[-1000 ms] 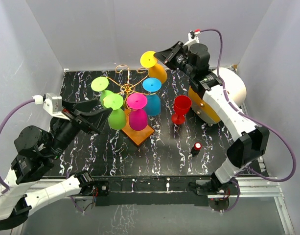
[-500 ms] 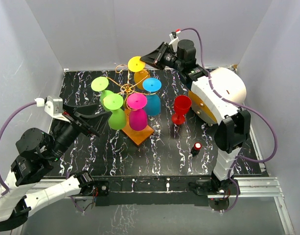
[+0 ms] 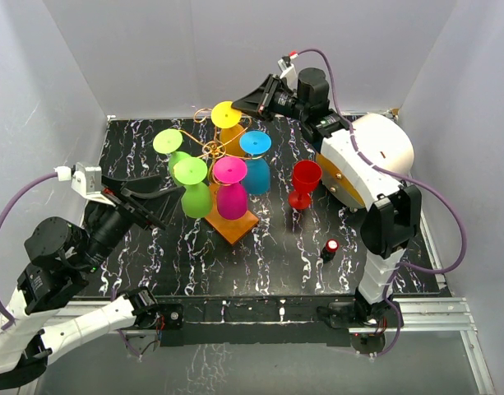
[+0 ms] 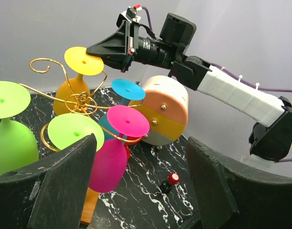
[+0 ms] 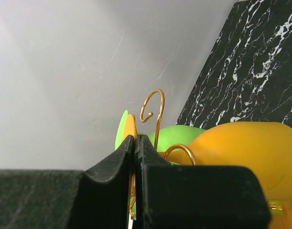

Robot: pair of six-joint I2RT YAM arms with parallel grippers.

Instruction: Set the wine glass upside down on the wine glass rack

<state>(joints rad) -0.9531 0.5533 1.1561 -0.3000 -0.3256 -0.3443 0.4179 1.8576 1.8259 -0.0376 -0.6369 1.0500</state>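
Shifted leftward, wine glass (image 3: 225, 115) at rack (image 3: 215, 150), foot pinched in right tool (image 3: 236, 107), left tool (image 3: 169, 206) open

Yellow-orange wine glass (image 3: 227, 115) inverted at rear of gold wire rack (image 3: 214, 151).

Overhead, wrists (low, sideways) share the rack (image 3: 215, 151).

The right gripper (image 3: 243, 105) is pinching the round foot of the yellow wine glass (image 3: 226, 115), holding it bowl down at the back of the wine glass rack (image 3: 215, 151). Two green glasses (image 3: 191, 172), a pink glass (image 3: 230, 170) and a blue glass (image 3: 256, 144) are hanging upside down on the rack. The left gripper (image 3: 171, 203) is hovering with its jaws apart, just left of the rack. A red glass (image 3: 305, 182) is standing upright on the table (image 3: 276, 257), to the right of the rack.
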